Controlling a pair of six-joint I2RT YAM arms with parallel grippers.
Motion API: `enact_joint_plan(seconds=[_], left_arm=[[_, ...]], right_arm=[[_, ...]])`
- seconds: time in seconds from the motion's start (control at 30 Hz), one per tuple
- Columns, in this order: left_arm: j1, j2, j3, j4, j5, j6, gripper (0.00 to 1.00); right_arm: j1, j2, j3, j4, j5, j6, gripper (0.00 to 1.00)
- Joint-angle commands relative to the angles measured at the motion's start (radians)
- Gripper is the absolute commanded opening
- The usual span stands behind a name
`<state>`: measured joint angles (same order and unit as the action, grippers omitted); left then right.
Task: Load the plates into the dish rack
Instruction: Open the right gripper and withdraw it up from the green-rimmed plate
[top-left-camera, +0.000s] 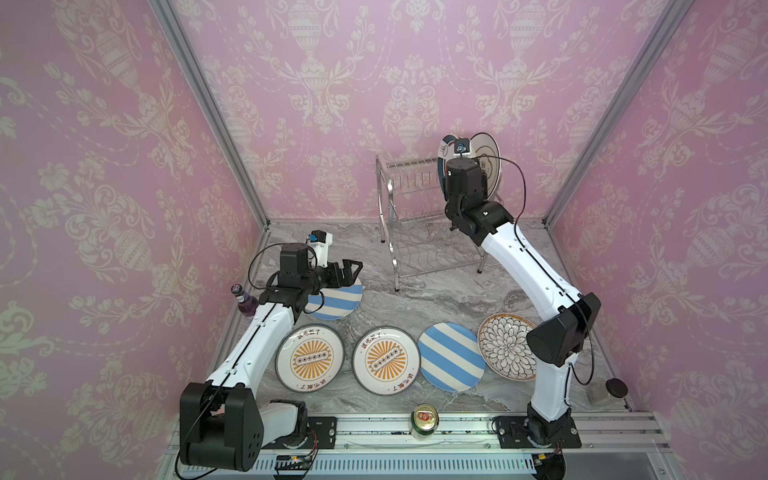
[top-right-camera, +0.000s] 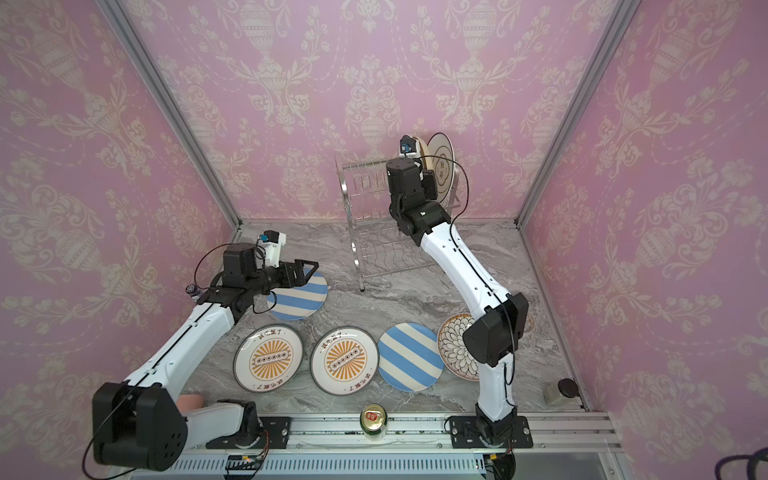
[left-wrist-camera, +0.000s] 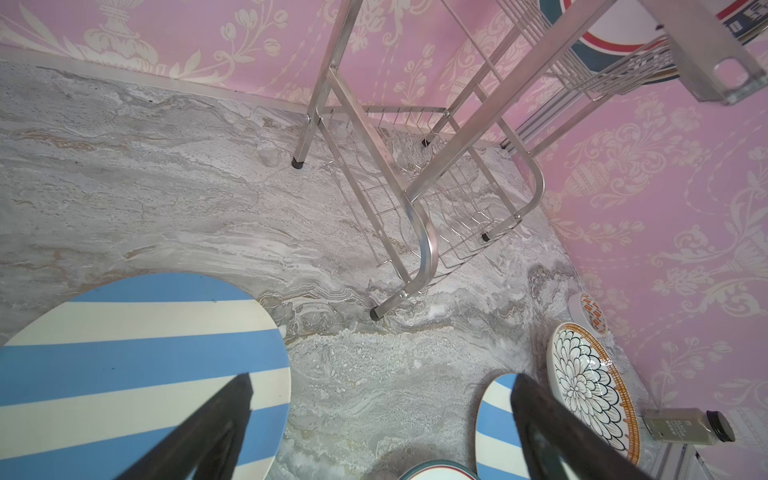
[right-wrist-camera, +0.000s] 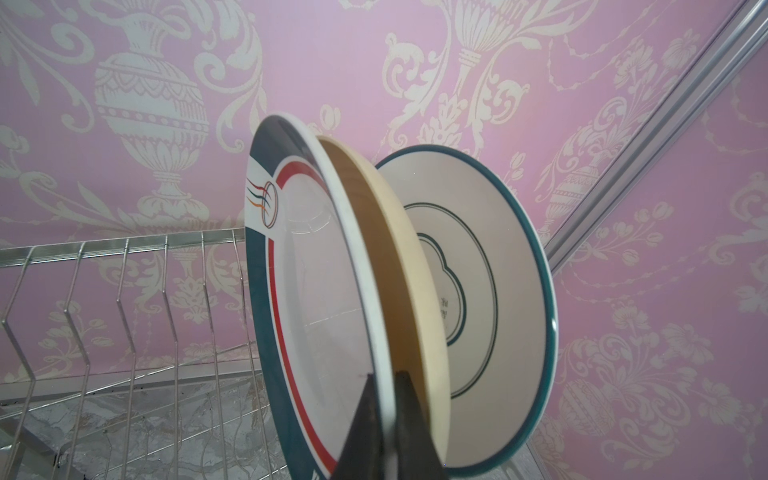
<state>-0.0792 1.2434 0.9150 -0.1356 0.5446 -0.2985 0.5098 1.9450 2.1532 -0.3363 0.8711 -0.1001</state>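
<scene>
Pink damask wallpaper (top-left-camera: 332, 83) on three sides and a grey marble desk (top-left-camera: 415, 299), quite the look. The right arm (top-left-camera: 523, 266) reaches up toward 1 o'clock and the left arm (top-left-camera: 257, 332) leans over the 9 o'clock side.

The dish rack (top-left-camera: 411, 179) stands between 12 and 1 o'clock. Three plates stand on edge at the right end of its top tier: a banded plate (right-wrist-camera: 316, 291) (white, with teal and red), a cream plate (right-wrist-camera: 407, 282) just beside it, then a teal-rimmed plate (right-wrist-camera: 498, 270). The right fingers (right-wrist-camera: 409, 432) are pinched tight on the banded one's rim. I can't tell if its bottom edge sits in a slot.

Lying flat in a row across 6 o'clock are a sunburst plate (top-left-camera: 309, 358), a second sunburst plate (top-left-camera: 386, 360), a striped plate (top-left-camera: 451, 357) and a white floral plate (top-left-camera: 505, 345). Another striped plate (top-left-camera: 336, 301) lies at 9 o'clock. The left fingers (left-wrist-camera: 220, 424) are spread wide above it, holding nothing.

Small stuff: a can (top-left-camera: 424, 422) on the front rail at 6 o'clock, a purple bottle (top-left-camera: 245, 303) by the wall at 9 and a black-lidded jar (top-left-camera: 606, 390) at 4.
</scene>
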Motion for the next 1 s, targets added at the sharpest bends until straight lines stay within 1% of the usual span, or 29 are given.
enact_joint_plan(seconds=[0.0,0.13,0.2,0.3,0.4,0.6,0.7,0.77,0.97], left_arm=[[0.010,-0.005,-0.004,-0.001,0.008,-0.008,0.99],[0.014,-0.007,0.004,-0.015,0.004,-0.007,0.99],[0.015,-0.013,0.001,-0.019,-0.003,0.000,0.99],[0.021,-0.018,0.001,-0.033,-0.021,0.017,0.99],[0.027,-0.017,0.010,-0.045,-0.020,0.023,0.99],[0.030,-0.017,0.036,-0.076,-0.042,0.029,0.99],[0.035,-0.016,0.042,-0.087,-0.062,0.027,0.99],[0.037,-0.017,0.045,-0.092,-0.076,0.023,0.99],[0.038,-0.027,0.048,-0.101,-0.125,-0.006,0.99]], right_arm=[[-0.005,0.034,0.026,0.001,0.012,0.023,0.08],[-0.001,0.041,0.045,-0.019,0.007,0.022,0.23],[0.004,0.039,0.049,-0.023,0.008,0.012,0.25],[0.012,0.033,0.051,-0.018,0.012,-0.012,0.31],[0.017,0.025,0.056,-0.018,0.013,-0.025,0.35],[0.031,0.003,0.071,-0.066,0.012,-0.023,0.56],[0.032,-0.018,0.086,-0.148,-0.013,0.010,0.65],[0.033,-0.039,0.084,-0.198,-0.039,0.043,0.69],[0.066,-0.102,0.051,-0.301,-0.161,0.129,0.77]])
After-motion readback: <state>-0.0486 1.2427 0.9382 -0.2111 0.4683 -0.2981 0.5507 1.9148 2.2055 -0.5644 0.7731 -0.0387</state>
